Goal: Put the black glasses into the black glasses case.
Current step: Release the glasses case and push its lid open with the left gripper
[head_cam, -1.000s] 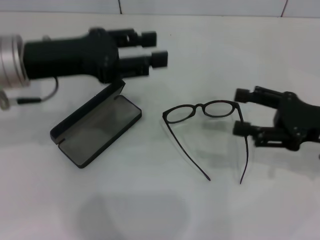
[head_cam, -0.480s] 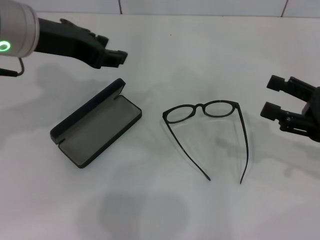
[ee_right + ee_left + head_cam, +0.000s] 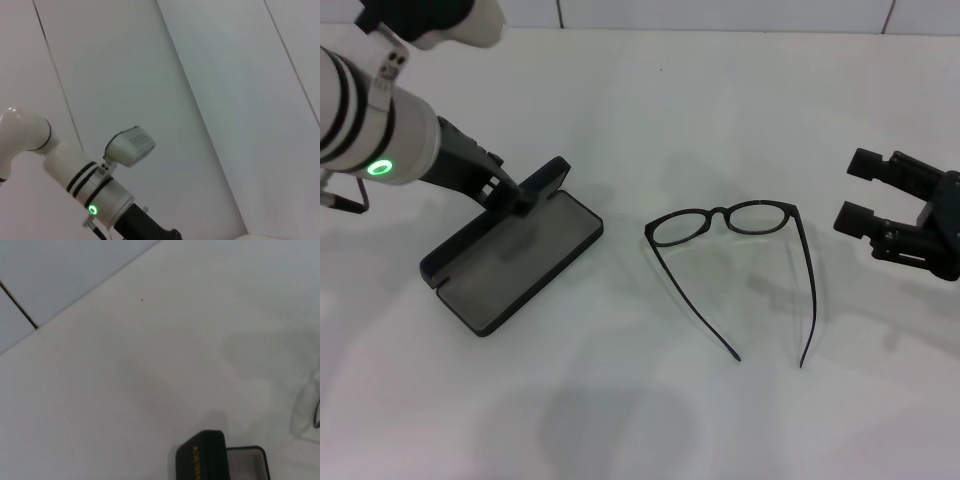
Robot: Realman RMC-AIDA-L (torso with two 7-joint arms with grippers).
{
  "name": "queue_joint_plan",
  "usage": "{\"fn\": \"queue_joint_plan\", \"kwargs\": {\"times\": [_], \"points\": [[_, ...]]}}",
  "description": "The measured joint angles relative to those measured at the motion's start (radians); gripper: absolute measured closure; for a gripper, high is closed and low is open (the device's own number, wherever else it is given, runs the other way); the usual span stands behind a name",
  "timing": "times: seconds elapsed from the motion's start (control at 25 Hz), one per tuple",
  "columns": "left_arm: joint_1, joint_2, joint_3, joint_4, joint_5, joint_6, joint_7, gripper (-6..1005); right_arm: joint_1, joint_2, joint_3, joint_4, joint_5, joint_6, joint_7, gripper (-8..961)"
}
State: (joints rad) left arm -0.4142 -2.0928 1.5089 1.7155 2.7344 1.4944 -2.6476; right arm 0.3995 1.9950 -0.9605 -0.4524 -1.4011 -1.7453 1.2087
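The right gripper (image 3: 857, 192) hovers with fingers spread wide and empty, just beside the black glasses (image 3: 735, 262), which lie unfolded on the table (image 3: 650, 110). They look light, thin and fragile; the bridge or a rim seems safest to pinch. The left gripper (image 3: 510, 193), its fingers impossible to judge, sits over the open black glasses case (image 3: 510, 262).

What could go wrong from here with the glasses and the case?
The black glasses lie with both temples unfolded, so they may not fit the open black glasses case unless folded. The left gripper sits low at the case's raised lid and might knock it shut or shove it. The right gripper, jaws open, must pinch a thin frame, which could slip.
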Motion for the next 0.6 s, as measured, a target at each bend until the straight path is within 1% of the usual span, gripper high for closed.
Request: {"fn": "queue_joint_plan", "kwargs": {"times": [0.44,0.6], "points": [[-0.010,0.002,0.016,-0.087,0.013,-0.026,0.004,532,-0.008,0.003,-0.001,0.003,-0.001,0.001,-0.001,82],[-0.028,0.003,0.019,-0.151,0.035,-0.058,0.007,550,-0.005,0.004,-0.006,0.010,-0.001,-0.001,-0.001,82]]}}
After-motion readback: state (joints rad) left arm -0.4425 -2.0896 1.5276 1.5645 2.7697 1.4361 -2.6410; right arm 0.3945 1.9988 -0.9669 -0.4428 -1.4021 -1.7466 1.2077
